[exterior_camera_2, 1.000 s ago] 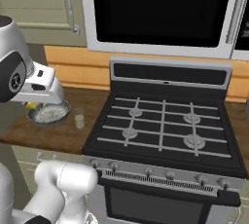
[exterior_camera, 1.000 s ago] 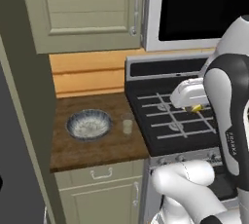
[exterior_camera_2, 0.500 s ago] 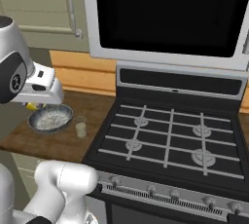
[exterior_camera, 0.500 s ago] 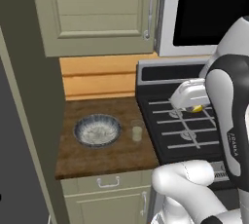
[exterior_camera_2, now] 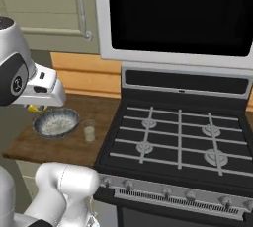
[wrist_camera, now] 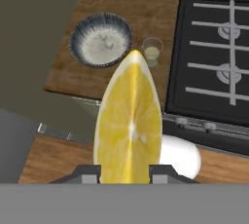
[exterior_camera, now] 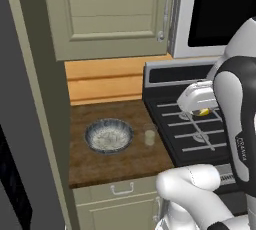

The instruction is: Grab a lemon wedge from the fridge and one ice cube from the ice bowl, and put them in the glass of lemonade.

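I've got the lemon wedge [wrist_camera: 129, 121] pinched between the narrowed jaws of the gripper [wrist_camera: 125, 173]; in the hand view it stands upright right in front of the camera, cut face toward me. So the fridge part looks done and the step in hand is carrying the wedge to the glass, I'd judge.

Going left to right ahead of the gripper: the ice bowl [wrist_camera: 101, 40] sits beyond and to the left of the wedge tip on the wooden counter [wrist_camera: 141, 9], whitish icy stuff in it, a couple of cubes visible near the middle. Just right of it, near but apart, is the glass of lemonade [wrist_camera: 152, 51], pale yellowish liquid inside, no wedge in it yet. Further right is the stove [wrist_camera: 219, 47], black grates.

In the left base view the gripper [exterior_camera: 200, 105] only seems to hang over the stove, well right of the glass [exterior_camera: 149, 137]. Next move: go forward and slightly right, get over the rim, let go. Small glass, so centring matters. Ice cube not yet fetched.
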